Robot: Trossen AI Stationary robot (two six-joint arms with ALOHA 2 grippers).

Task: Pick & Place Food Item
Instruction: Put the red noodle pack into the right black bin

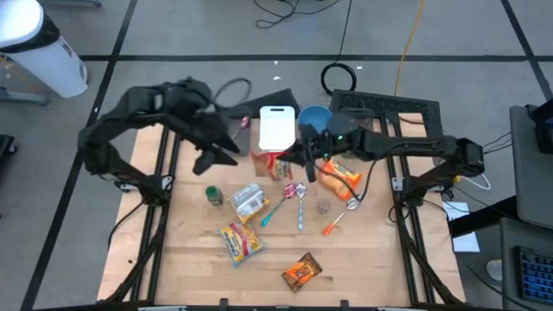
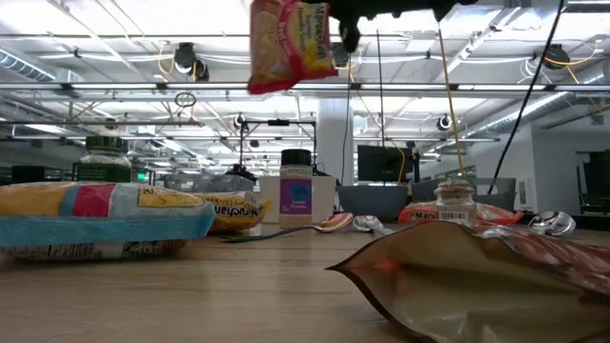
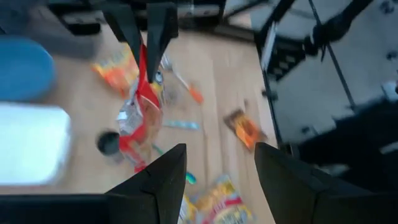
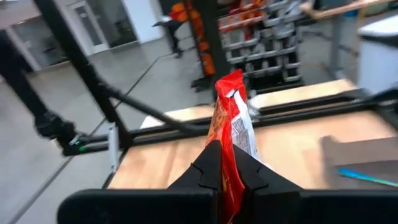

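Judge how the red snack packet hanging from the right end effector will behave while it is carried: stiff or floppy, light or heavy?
Probably floppy: the red snack packet hangs crumpled below the right end effector, pinched at one edge only. Likely light, since that thin grip holds it clear above the table. It may swing or slip. The left end effector is open and empty nearby.

1. snack packets – five: one red (image 1: 275, 164) hanging in the air; orange (image 1: 340, 176); yellow (image 1: 241, 241); brown (image 1: 302, 273); silver-blue (image 1: 248, 201)
2. spoons – four: teal handle (image 1: 278, 205); silver (image 1: 300, 203); orange handle (image 1: 340, 218); one on the grey tray
3. jars – three: green-lidded (image 1: 213, 196); small clear one (image 1: 323, 207); purple-labelled one
4. one white cutting board (image 1: 276, 127); one blue bowl (image 1: 314, 117)
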